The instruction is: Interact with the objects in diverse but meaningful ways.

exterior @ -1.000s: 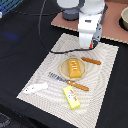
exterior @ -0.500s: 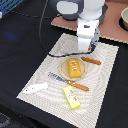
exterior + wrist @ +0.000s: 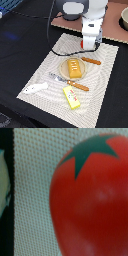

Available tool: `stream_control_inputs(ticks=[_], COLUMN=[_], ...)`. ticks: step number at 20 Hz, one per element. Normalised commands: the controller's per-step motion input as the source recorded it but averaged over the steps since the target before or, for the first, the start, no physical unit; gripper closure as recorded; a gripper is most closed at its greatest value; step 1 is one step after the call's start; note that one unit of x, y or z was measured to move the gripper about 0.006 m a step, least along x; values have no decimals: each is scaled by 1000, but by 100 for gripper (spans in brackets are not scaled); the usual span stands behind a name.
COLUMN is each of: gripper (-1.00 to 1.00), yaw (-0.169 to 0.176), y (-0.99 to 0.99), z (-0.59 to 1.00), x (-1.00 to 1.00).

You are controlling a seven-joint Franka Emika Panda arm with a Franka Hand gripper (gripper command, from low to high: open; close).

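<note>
A red tomato [image 3: 87,198] with a green star-shaped top fills the wrist view, very close to the camera, lying on the woven placemat [image 3: 32,203]. In the exterior view the tomato shows partly at the left of my gripper [image 3: 90,46], which hangs low over the far part of the placemat [image 3: 107,75]. No fingers show, so its state is unclear. An orange-brown bread loaf [image 3: 74,67] lies on a round plate [image 3: 63,72] in the mat's middle. A white fish [image 3: 34,89] lies at the mat's near left corner, and a yellow packet [image 3: 71,97] lies near the front edge.
A wooden-handled knife [image 3: 70,82] lies in front of the plate. Another wooden handle [image 3: 91,61] lies beside the plate, just below the gripper. A brown board [image 3: 112,27] sits behind the mat, with a grey pot [image 3: 124,18] at the exterior view's far right. A black cable [image 3: 57,50] runs across the mat's far left edge.
</note>
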Motion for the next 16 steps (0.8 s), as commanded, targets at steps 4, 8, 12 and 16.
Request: stream_control_inputs(ticks=[4,8,12,16], gripper=[100,100,100,100], yaw=[38,41,48,95], y=[298,254,209,31], z=[-161,-196,-62,753], x=[117,91,75,-26])
